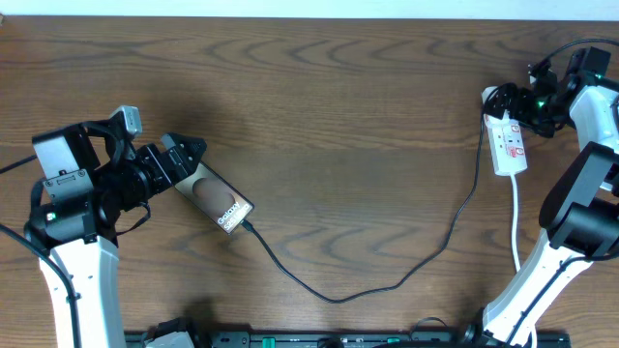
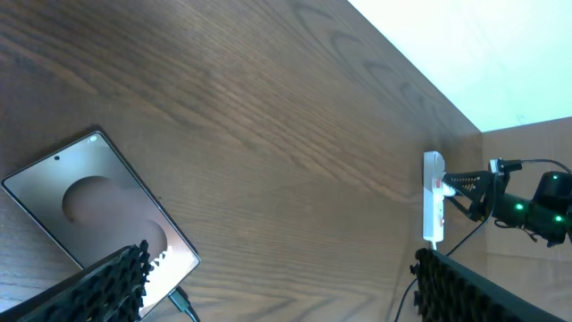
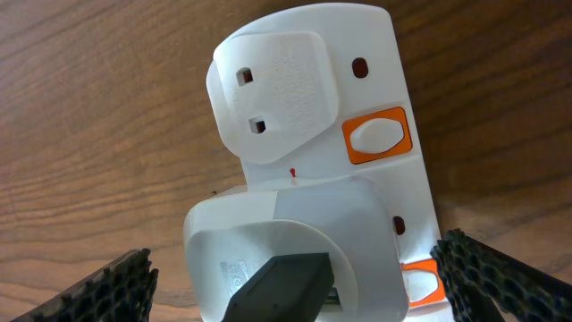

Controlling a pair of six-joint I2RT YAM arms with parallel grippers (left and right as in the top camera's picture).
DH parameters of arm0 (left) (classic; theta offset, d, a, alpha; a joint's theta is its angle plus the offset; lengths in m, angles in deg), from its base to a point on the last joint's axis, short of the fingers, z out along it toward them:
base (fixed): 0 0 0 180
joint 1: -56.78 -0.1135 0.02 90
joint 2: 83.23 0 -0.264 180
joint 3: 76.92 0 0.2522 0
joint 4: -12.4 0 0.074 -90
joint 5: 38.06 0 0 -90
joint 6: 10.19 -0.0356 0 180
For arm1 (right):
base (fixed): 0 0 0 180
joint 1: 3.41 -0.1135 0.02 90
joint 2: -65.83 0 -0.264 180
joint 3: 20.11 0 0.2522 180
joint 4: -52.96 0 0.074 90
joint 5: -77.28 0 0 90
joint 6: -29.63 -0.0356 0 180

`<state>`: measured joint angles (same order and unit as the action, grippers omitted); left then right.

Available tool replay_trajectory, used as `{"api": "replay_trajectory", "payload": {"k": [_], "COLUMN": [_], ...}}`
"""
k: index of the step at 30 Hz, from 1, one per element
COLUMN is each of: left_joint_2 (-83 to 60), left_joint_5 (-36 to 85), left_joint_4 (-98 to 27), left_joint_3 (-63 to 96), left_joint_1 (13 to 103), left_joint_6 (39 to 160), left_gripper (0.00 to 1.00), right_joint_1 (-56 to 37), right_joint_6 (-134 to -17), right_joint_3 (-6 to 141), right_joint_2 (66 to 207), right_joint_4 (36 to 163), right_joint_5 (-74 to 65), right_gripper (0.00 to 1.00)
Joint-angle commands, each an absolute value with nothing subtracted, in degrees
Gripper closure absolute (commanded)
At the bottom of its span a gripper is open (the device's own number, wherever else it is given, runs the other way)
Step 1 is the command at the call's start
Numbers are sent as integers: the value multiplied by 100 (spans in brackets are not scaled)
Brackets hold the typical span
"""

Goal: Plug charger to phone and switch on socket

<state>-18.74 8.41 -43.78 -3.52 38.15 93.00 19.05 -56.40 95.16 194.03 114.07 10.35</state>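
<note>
Near left edge: phone lying flat, charger at its near end, sagging toward front edge, then up to socket by right edge. At phone's far end: left gripper spread wide, holding nothing. Astride socket: right gripper, likewise spread.

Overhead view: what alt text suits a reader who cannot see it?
A black charger cable curves across a wooden table from a smartphone on the left to a white power strip on the right. The left tool sits at the phone, the right tool at the strip.
</note>
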Motion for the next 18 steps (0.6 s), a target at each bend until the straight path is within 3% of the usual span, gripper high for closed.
{"api": "replay_trajectory", "payload": {"k": [1,18], "left_joint_2": [-1892,-1892], "left_joint_5": [850,850], "left_joint_4": [-4393,-4395], "left_joint_3": [-366,-366], "left_joint_1": [3828,3828], "left_joint_6": [9187,9184], "left_gripper": [7,7], "right_joint_1": [1865,1865], "right_joint_6": [-5701,-6040], "right_joint_3": [9516,9516], "right_joint_2": [19489,19489], "right_joint_4": [11407,11621], "right_joint_5": [1022,1769], "right_gripper": [1,1]}}
